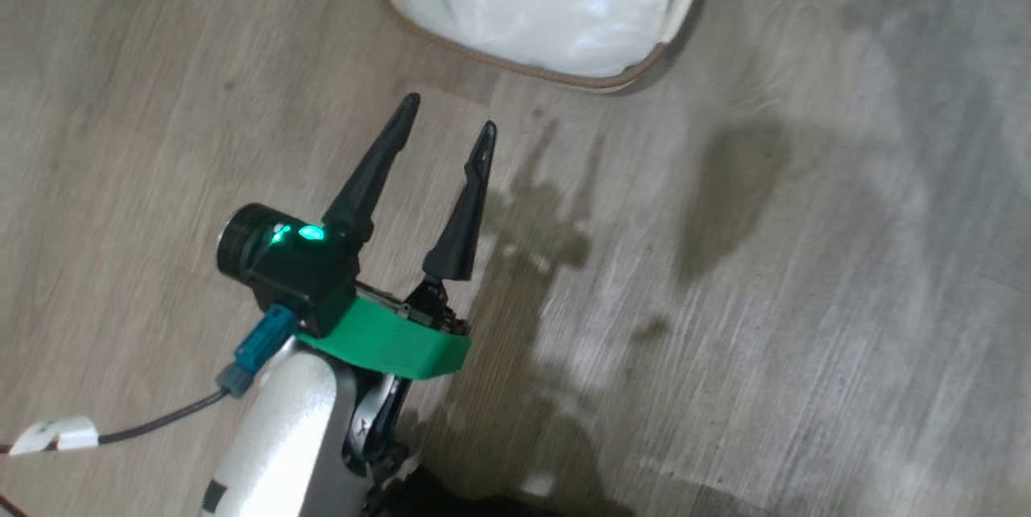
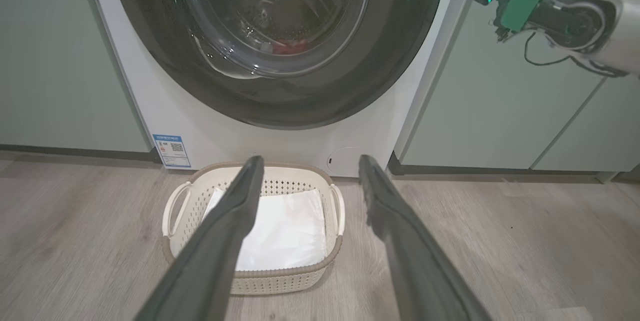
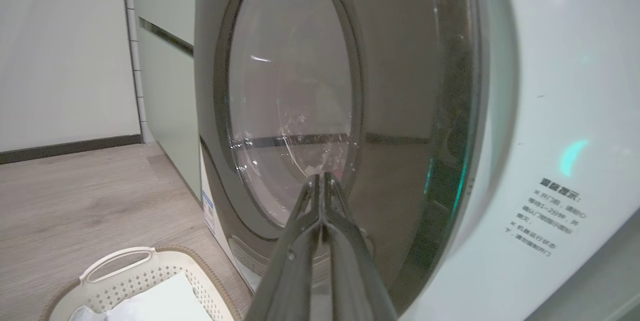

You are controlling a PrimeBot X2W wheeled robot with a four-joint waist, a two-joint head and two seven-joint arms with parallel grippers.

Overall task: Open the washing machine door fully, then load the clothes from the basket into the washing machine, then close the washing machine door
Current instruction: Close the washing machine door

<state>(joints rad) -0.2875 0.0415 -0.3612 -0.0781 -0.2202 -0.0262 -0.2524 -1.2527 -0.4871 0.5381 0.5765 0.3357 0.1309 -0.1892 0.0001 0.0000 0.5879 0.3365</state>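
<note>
Laundry corner of what looks like a home: a white front-loading washing machine [image 2: 210, 136] with a blue energy sticker [image 2: 171, 151] stands built in between pale green cabinets [image 2: 60, 61]. A small cream basket [image 2: 280, 281] sits just in front of it on the grey wood-look floor [image 2: 500, 241]. To one side, a plain white wall [image 3: 60, 51] ends in a dark skirting board [image 3: 65, 148].

My fingers [image 2: 225, 231] stand spread, pointing toward the basket [image 2: 280, 283]; behind it the door [image 2: 360, 81] sits closed, red clothes [image 2: 289, 47] inside.
</note>
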